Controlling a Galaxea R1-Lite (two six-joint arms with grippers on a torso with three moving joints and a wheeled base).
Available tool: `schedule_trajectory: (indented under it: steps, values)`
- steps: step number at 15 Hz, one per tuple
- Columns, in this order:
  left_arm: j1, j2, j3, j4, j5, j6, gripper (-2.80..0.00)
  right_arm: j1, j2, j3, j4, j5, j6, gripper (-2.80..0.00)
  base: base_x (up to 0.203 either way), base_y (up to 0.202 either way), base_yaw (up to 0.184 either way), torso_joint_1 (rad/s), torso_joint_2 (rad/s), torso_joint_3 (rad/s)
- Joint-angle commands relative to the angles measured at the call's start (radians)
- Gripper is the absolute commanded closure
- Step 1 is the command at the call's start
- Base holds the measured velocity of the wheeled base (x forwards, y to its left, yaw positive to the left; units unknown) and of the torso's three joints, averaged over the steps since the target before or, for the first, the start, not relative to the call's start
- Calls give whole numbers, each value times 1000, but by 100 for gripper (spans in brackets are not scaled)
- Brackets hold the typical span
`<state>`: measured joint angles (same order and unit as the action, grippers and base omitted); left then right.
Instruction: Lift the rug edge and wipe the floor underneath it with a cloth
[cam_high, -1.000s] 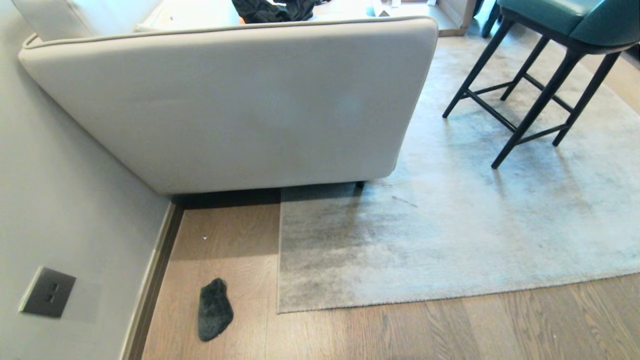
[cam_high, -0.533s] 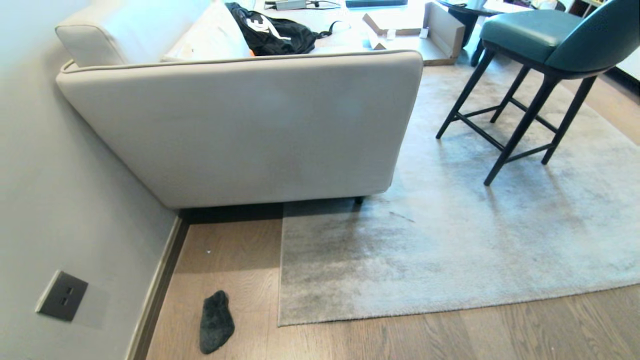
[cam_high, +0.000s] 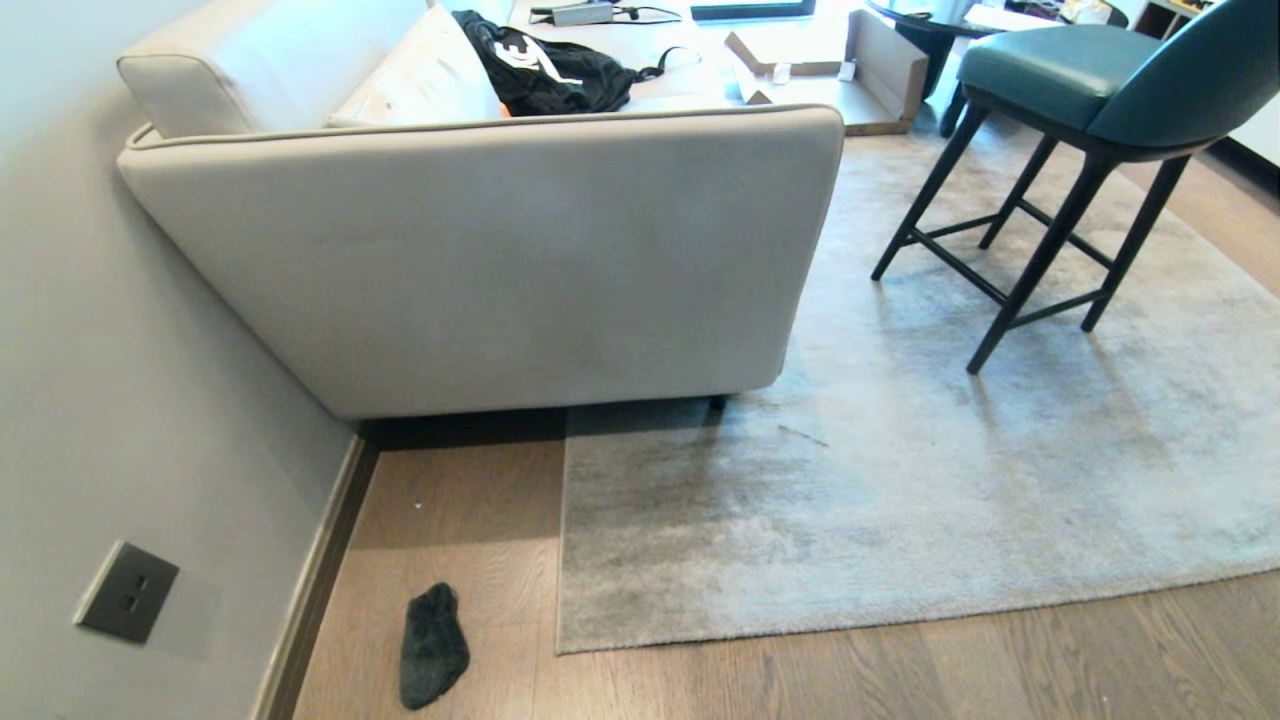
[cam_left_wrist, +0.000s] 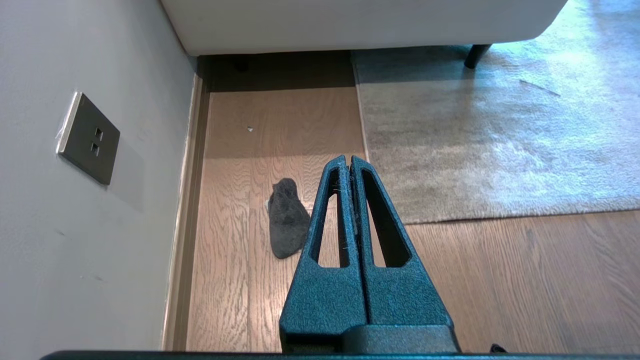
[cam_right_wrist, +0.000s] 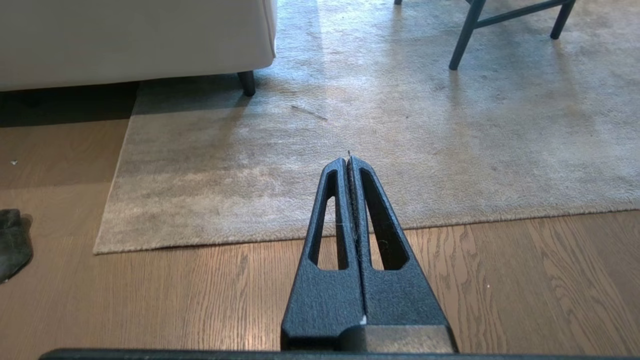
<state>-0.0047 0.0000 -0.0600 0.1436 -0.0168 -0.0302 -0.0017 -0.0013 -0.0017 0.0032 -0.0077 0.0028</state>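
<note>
- Rug: lies flat on the floor, filling the centre and right of the head view. Its near corner sits at lower centre; the near edge runs rightward and slightly upward, the left edge runs straight up the frame and under the sofa.
- Cloth: lies on bare floor at the lower left of the head view, between the wall's skirting board and the rug's left edge, clear of both. Its long axis runs nearly up-down in the frame, roughly parallel to that rug edge; the narrower end points up, toward the sofa.
- Left gripper: fingers pressed together, holding nothing, raised above the floor; in the left wrist view the cloth shows just left of its tips.
- Right gripper: fingers pressed together, empty, raised; its tips appear over the rug's near edge in the right wrist view.
- Neither gripper appears in the head view.
- Surroundings: teal stool stands on the rug, upper right; wall socket, lower left; black bag on the sofa seat.
</note>
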Motion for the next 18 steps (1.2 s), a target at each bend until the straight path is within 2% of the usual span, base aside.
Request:
schedule_trajectory:
  steps: [1,18]
  values:
    - [0,0,0,1,0,0,0,0,1,0,0,0,0,0,0,0,0,2,3,104]
    - [0,0,0,1,0,3,0,0,1,0,0,0,0,0,0,0,0,0,0,8]
